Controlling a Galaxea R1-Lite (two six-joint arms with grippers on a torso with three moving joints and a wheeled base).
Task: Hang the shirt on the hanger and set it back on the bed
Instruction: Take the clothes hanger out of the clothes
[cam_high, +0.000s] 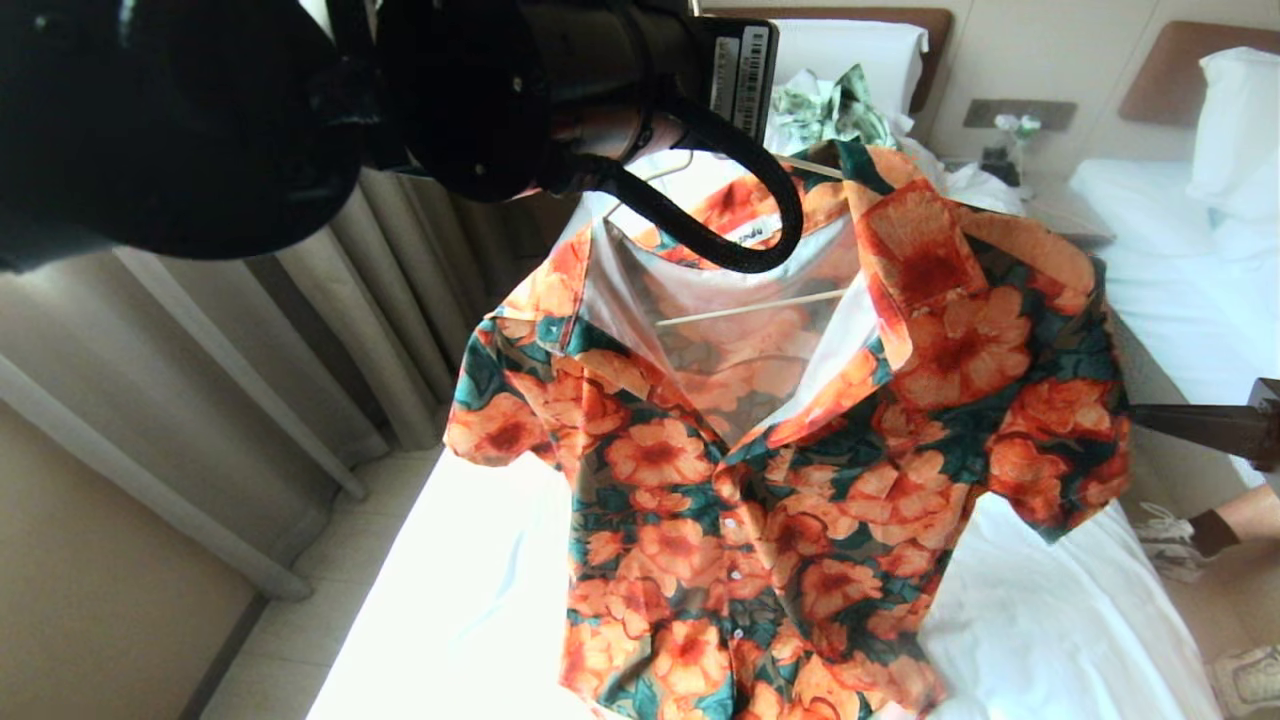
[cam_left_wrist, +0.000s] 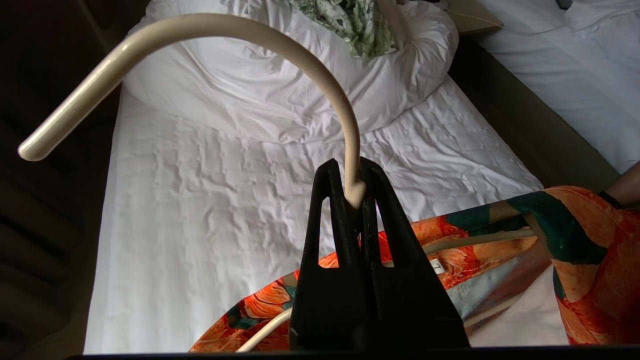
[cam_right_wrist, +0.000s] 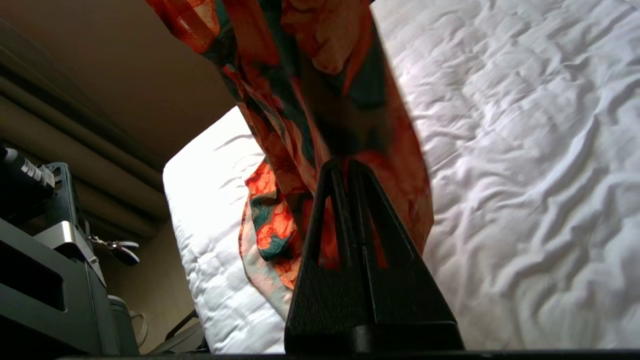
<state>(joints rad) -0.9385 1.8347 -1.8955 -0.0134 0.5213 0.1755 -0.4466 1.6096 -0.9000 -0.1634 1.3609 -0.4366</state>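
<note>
The left pincer (cam_left_wrist: 352, 192) is clenched on the hanger (cam_left_wrist: 320, 80), its two black fingers pinching the cream wire at the foot of the curved hook, which arcs up and away above the fingertips. The shirt (cam_high: 800, 450) hangs from that hanger in the air over the bed (cam_high: 1050, 620): the collar is spread open, the pale lining shows inside, and the hanger's cross bar is visible through the neck opening. In the head view the left arm fills the upper left, dark and close to the camera, with a black cable looping in front of the collar. The shirt's lower hem reaches down to the white sheet.

The right pincer (cam_right_wrist: 346, 167) is clenched with nothing between its fingers; its tips sit right at the shirt's hanging fabric, though whether they touch it I cannot tell. In the head view only a dark part of the right arm shows, at the right edge beside the shirt's sleeve.

Further back on the bed lie a bunched white duvet (cam_left_wrist: 280, 90) and a green-and-white leafy cloth (cam_left_wrist: 350, 20). A second bed (cam_high: 1180, 260) stands to the right, and curtains (cam_high: 300, 330) hang at the left.
</note>
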